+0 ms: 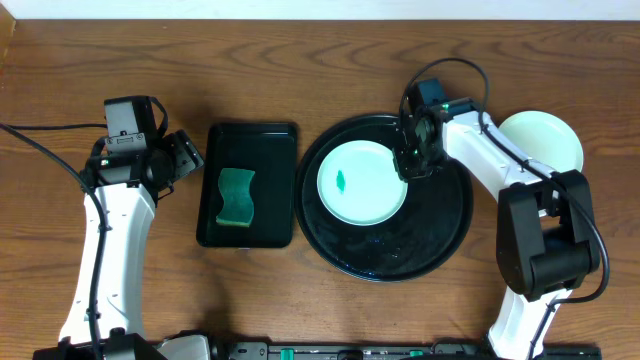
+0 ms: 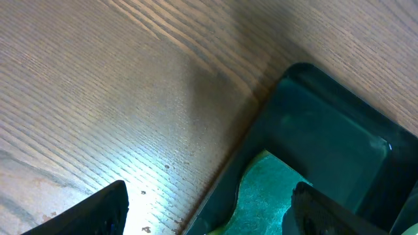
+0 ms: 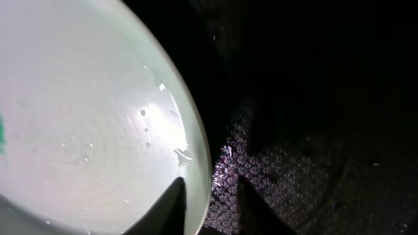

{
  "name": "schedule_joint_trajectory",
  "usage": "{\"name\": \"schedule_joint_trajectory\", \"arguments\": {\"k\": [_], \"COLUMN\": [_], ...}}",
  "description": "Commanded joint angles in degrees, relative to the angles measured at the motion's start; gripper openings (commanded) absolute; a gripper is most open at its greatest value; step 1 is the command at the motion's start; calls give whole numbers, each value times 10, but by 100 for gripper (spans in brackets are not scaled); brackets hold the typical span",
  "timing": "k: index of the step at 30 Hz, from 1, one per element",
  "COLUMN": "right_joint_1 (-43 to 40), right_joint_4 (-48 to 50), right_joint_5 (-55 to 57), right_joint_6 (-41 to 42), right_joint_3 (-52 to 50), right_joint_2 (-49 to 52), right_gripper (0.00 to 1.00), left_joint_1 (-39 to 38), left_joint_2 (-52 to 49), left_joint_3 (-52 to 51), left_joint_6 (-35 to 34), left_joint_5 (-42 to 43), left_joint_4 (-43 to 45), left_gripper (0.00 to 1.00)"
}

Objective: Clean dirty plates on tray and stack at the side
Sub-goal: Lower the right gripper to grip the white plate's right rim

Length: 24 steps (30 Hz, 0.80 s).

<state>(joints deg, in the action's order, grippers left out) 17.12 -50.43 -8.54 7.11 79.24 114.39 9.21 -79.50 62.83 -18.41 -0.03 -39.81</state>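
A pale mint plate (image 1: pixel 360 185) with a small green smear (image 1: pixel 342 181) lies on the round black tray (image 1: pixel 420 245). My right gripper (image 1: pixel 413 160) is at that plate's right edge. In the right wrist view the gripper (image 3: pixel 209 186) straddles the rim of the plate (image 3: pixel 85 130), one finger over the plate and the other over the tray (image 3: pixel 313 98), still partly open around the rim. Another pale plate (image 1: pixel 545 140) sits on the table right of the tray. My left gripper (image 1: pixel 185 158) hangs wide open at the left edge of the rectangular tray, holding nothing.
A rectangular black tray (image 1: pixel 270 150) with a green sponge (image 1: pixel 236 196) stands left of the round tray. In the left wrist view the open gripper (image 2: pixel 209 209) spans that tray's rim, with the sponge (image 2: pixel 268 189) and the tray wall (image 2: pixel 326 124) below.
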Motion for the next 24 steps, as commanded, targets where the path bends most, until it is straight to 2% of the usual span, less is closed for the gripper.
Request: {"name": "schedule_joint_trajectory", "arguments": {"k": [1,9,18,24], "right_joint_1": [-2,-2,-2,0], "right_joint_4": [5,10,21,34], "right_joint_5": [-8,-8,-8,-8], "right_joint_6": [6,6,6,8], "right_joint_3": [-3,-3,-6,-17], "right_joint_2": [3,4,12,12], "right_gripper": [16,6,4,8], "left_joint_1": [1,1,1,1], "left_joint_2": [1,1,1,1], "left_joint_3": [9,9,9,9], "left_joint_6": [-3,-3,-3,-3], "left_joint_5": [-7,-7,-7,-7], "left_joint_4": [0,0,0,0], "left_gripper": [80,80,80,80]}}
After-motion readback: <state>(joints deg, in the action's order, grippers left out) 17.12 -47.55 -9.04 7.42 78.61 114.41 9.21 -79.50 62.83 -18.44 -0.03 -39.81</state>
